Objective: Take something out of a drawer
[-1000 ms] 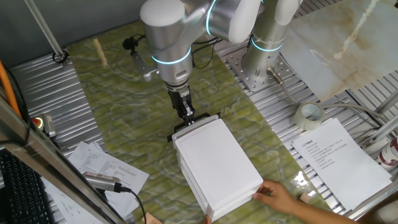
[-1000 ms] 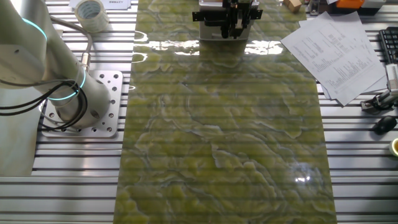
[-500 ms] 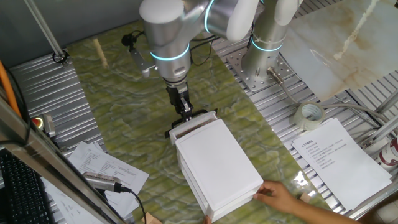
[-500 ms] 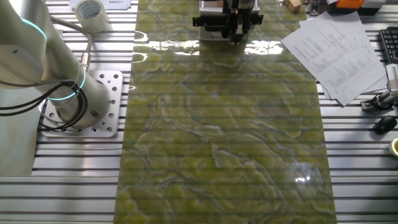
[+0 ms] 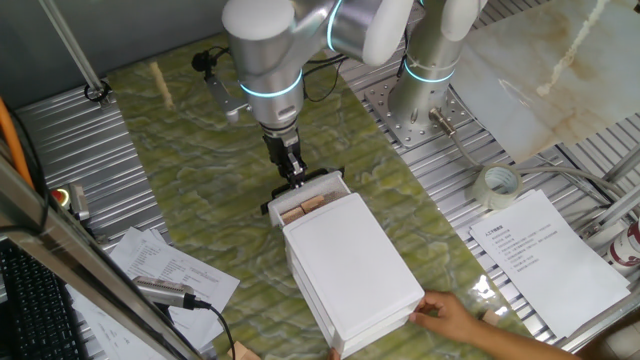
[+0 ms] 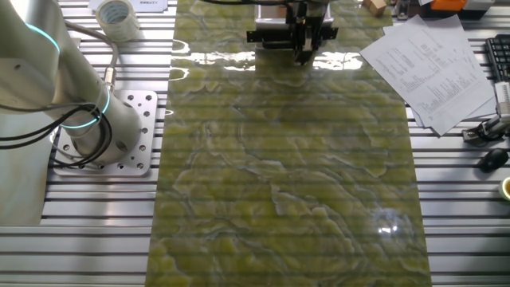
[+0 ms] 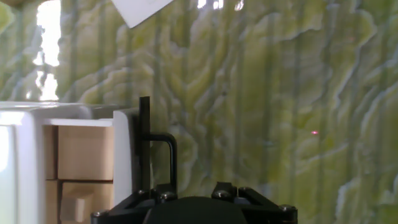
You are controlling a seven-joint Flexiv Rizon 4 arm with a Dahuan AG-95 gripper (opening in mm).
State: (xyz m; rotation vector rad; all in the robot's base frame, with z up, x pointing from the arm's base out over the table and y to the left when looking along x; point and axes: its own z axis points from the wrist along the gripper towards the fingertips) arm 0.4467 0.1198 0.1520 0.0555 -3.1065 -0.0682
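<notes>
The white cabinet (image 5: 350,265) has its top drawer (image 5: 326,186) pulled partly out toward the arm. Several light-tan wooden blocks (image 5: 305,207) lie inside it. My gripper (image 5: 293,180) is shut on the black bar handle (image 5: 276,205) at the drawer's front. In the hand view the handle (image 7: 144,146) stands upright just left of my gripper (image 7: 189,190), with the white drawer front (image 7: 124,155) and the blocks (image 7: 81,152) at the left. In the other fixed view my gripper (image 6: 307,44) and the handle (image 6: 271,36) show at the top edge.
A person's hand (image 5: 450,318) steadies the cabinet's far corner. Papers (image 5: 545,255) and a tape roll (image 5: 497,185) lie to the right, more papers (image 5: 165,270) and a keyboard (image 5: 30,300) to the left. The arm's base (image 5: 425,110) stands behind.
My gripper has moved away from the cabinet with the handle in it. The drawer has slid further out and the blocks inside now show.
</notes>
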